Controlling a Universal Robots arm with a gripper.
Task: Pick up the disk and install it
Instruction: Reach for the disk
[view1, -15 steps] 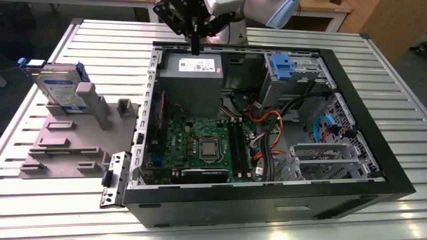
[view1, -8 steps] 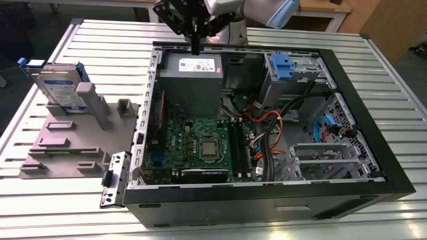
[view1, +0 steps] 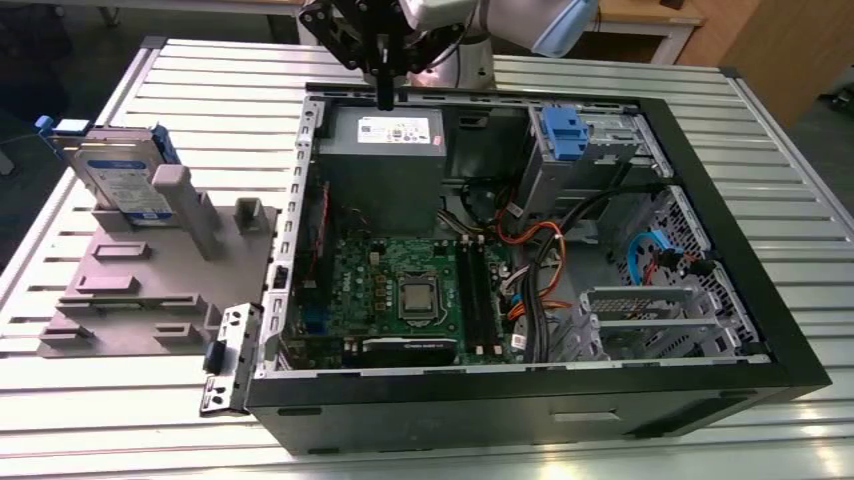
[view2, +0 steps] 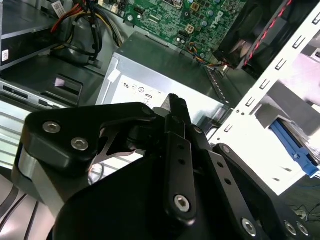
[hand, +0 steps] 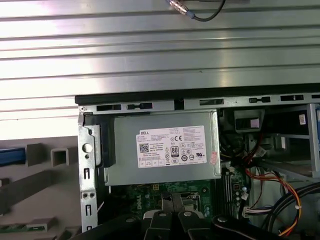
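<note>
**A:** Where is the disk?

**B:** In the exterior view the disk (view1: 120, 172) stands on edge in a grey fixture (view1: 127, 285). The fixture sits on the slatted metal counter (view1: 187, 75), at the exterior view's left of the open computer case (view1: 727, 240). The disk is outside the case.

**A:** What does it look like?

**B:** It is a flat, silvery rectangle, leaning a little. A white-and-blue label covers the face turned to the camera. Blue plastic rails run along its edges and jut out at the top.

**A:** And the gripper?

**B:** The black gripper (view1: 386, 100) hangs over the far side of the case, above the grey power supply (view1: 380, 165). It is well apart from the disk. Its fingers are pressed together and hold nothing.

**A:** What do the arm's own cameras show?

**B:** In the second wrist view the gripper (view2: 175, 102) points its closed tips toward the power supply (view2: 145, 80). In the first wrist view the gripper (hand: 171, 199) sits just in front of the power supply (hand: 165, 150), whose white sticker faces the camera. The green motherboard (hand: 130, 197) lies beside it inside the case.
</note>
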